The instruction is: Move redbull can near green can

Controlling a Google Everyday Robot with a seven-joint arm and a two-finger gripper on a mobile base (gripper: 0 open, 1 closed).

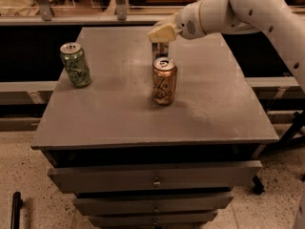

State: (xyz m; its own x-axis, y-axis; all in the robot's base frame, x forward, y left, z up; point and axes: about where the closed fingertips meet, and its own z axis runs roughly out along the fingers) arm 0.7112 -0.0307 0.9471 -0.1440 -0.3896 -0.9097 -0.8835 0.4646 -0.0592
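The redbull can (159,49) is slim and dark with a silver look. It stands at the back middle of the grey table (209,104), just behind the copper-orange can (164,80), which hides its base. My gripper (162,33) is at the redbull can's top and is shut on it, with the white arm reaching in from the upper right. The green can (75,64), with pale scribbled lettering and a silver top, stands upright near the table's left edge, well to the left of my gripper.
The table top sits on a cabinet with drawers (155,175). A dark shelf and counter (119,18) run behind the table. A black stand (290,132) is at the right. The floor is speckled.
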